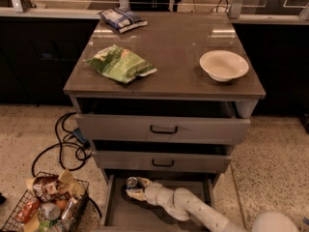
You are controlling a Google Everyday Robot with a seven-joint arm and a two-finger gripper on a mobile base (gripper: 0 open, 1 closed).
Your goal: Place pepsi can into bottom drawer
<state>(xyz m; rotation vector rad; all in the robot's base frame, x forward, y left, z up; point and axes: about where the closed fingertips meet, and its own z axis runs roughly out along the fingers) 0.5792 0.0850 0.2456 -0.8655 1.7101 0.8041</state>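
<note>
The pepsi can [132, 182] stands upright at the back left of the open bottom drawer [118, 211], its silver top showing. My gripper [133, 191] reaches into the drawer from the lower right on its white arm and is closed around the can. The can's lower body is hidden by the fingers. The two upper drawers with black handles are pulled out slightly above.
On the cabinet top lie a green snack bag [120, 63], a blue-white snack bag [121, 18] and a white bowl [224, 65]. A wire basket [46, 204] of items and black cables [65, 146] are on the floor at left.
</note>
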